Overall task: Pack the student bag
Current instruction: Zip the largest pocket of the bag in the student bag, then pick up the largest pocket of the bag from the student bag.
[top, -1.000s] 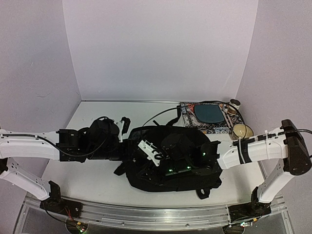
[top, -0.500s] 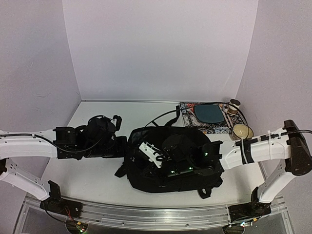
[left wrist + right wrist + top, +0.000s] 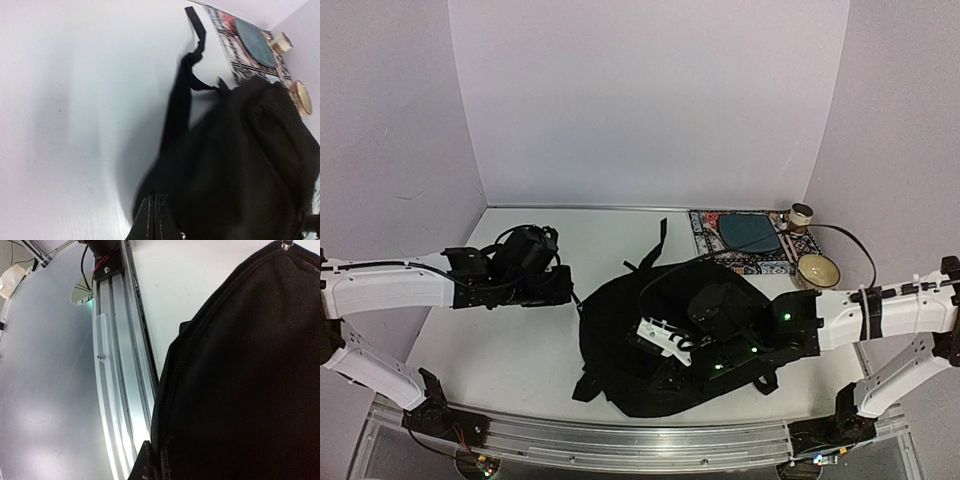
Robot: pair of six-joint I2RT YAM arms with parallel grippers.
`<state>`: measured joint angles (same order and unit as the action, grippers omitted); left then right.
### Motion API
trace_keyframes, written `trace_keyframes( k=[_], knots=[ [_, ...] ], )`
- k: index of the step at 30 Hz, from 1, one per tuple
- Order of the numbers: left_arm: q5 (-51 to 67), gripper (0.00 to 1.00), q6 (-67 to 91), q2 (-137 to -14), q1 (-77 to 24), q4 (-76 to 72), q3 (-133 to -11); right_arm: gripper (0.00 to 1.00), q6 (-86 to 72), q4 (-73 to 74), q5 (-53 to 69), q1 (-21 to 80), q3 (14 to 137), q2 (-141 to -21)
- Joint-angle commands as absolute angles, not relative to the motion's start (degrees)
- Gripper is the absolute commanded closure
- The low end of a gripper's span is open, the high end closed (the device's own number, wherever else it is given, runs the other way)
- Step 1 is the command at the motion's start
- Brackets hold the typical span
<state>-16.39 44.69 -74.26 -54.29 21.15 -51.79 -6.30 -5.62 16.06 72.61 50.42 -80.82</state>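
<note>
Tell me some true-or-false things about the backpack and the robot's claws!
1. The backpack is red. False: it is black.
2. The left claw and the right claw are both shut on the backpack. True.
3. The bowl sits inside the backpack. False: it stands on the table, beside the patterned mat.
4. A strap sticks out from the backpack toward the back wall. True.

Left claw (image 3: 154,212) and right claw (image 3: 150,462) both clamped.
</note>
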Motion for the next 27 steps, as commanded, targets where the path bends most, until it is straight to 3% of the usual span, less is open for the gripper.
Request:
trace_keyframes(
  k=[1,7,11,17,24,25,27],
  knots=[
    [-22.2,1.00,41.7,-75.0,-51.1,19.7,-54.5,1.00,-4.2,6.5,14.5,73.8,47.4,-73.5],
    [-17.4,1.00,40.4,-71.0,-51.0,19.1,-51.7,1.00,-5.4,9.2,-5.5,73.6,43.9,-66.4],
    [-12.7,1.00,41.2,-61.3,-52.4,19.1,-47.5,1.00,-3.2,7.2,-11.3,73.2,43.1,-65.4],
    [-11.2,1.00,44.4,-46.8,-58.7,20.7,-42.7,1.00,5.2,2.7,-8.0,71.0,46.0,-71.9],
    [-14.5,1.00,47.8,-51.8,-60.4,22.7,-42.7,1.00,7.7,2.0,-0.8,65.5,51.7,-77.6],
    [-15.7,0.99,48.2,-53.3,-60.4,23.4,-43.3,1.00,7.5,2.3,1.0,65.5,52.1,-77.5],
    [-16.9,0.86,48.0,-56.5,-60.3,23.7,-44.6,1.00,7.0,2.4,3.5,65.5,51.8,-77.1]
  ],
)
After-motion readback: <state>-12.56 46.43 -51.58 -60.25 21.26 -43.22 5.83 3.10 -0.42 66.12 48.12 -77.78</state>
